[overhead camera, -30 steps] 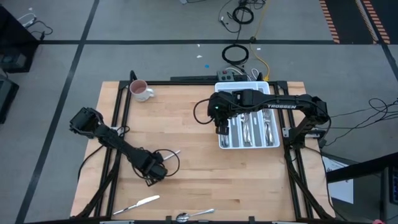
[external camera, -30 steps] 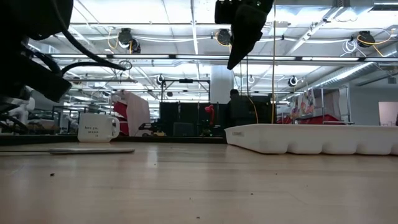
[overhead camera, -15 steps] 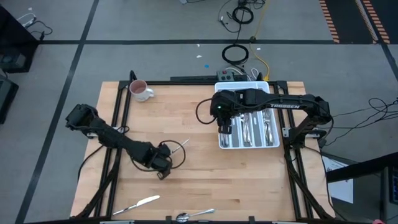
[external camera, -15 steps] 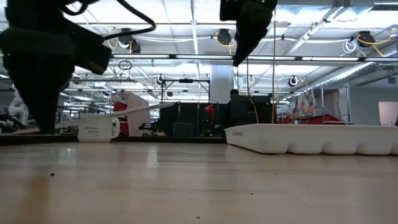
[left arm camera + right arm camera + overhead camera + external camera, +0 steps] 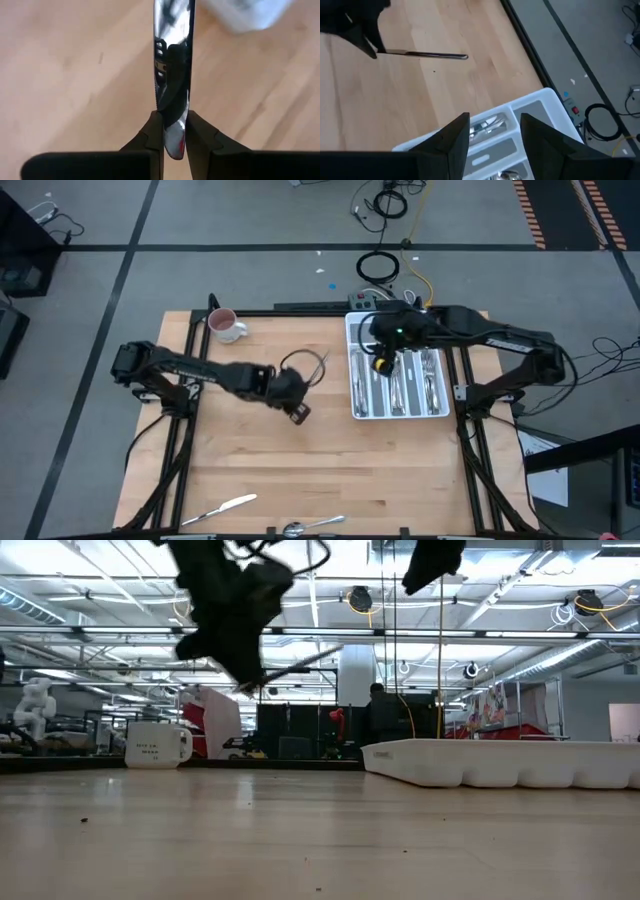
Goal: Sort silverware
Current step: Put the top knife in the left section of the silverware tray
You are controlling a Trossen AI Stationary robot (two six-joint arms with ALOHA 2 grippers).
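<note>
Several silverware pieces (image 5: 398,385) in tray (image 5: 352,370) slots; mug (image 5: 226,326) apart.

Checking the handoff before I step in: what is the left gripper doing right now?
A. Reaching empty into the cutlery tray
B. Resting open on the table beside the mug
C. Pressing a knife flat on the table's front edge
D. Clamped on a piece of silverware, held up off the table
D: the left gripper pinches a shiny piece of silverware between its fingers, and the low view shows it carried above the table.
</note>
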